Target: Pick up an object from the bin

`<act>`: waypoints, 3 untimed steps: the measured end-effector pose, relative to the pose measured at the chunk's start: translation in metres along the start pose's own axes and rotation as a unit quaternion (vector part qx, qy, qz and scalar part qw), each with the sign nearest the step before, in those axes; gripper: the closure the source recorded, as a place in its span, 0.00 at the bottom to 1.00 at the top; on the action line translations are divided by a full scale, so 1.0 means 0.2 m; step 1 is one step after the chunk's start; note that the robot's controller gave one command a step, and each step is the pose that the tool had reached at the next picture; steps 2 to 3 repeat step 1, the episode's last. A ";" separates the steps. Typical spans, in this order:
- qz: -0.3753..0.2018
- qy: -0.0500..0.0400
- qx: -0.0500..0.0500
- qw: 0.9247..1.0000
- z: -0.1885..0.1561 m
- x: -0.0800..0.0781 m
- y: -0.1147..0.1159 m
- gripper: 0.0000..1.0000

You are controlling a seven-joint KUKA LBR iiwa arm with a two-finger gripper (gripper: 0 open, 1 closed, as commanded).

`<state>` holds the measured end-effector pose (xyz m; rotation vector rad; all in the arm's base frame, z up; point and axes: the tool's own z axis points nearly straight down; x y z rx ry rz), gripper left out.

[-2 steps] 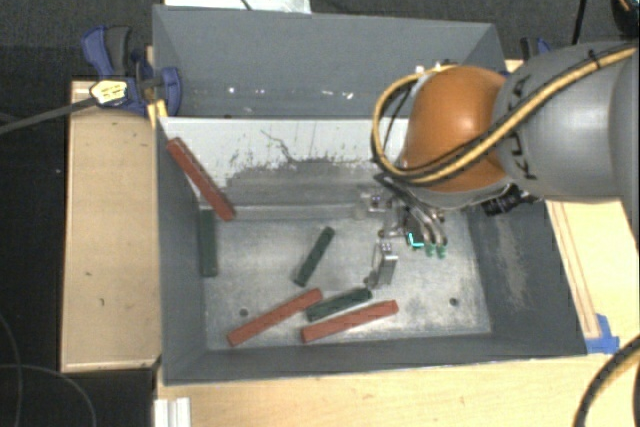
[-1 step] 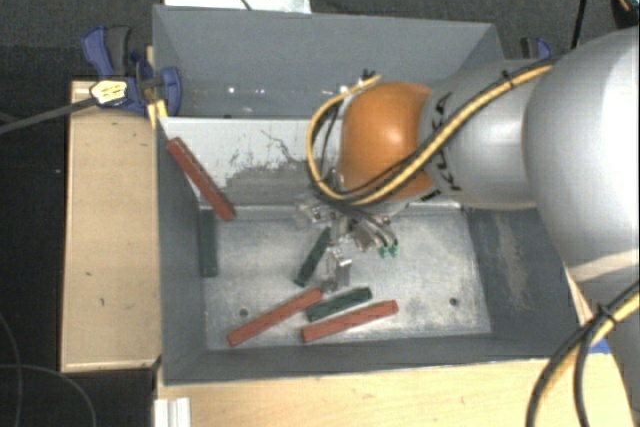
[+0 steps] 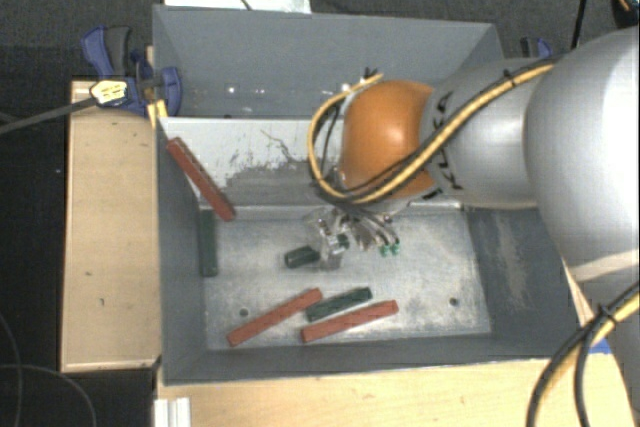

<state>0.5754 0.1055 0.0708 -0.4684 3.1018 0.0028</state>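
While the pincer [image 3: 345, 240] hangs low over the bin [image 3: 320, 45] floor, step: approach, no grasp seen | pincer state: cannot tell, too hidden | likely target: short dark green block [image 3: 300, 258], mid-floor, just beside pincer on view's left | next: shift over it, then clamp.

matt scuffed metal bin [image 3: 450, 310]; matt red sticks [image 3: 273, 316].
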 end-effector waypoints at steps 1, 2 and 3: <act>-0.049 -0.002 0.001 0.999 -0.72 0.16 0.04 1.00; -0.049 -0.002 0.001 0.999 -0.72 0.16 0.04 1.00; -0.049 -0.002 0.001 0.999 -0.72 0.16 0.04 1.00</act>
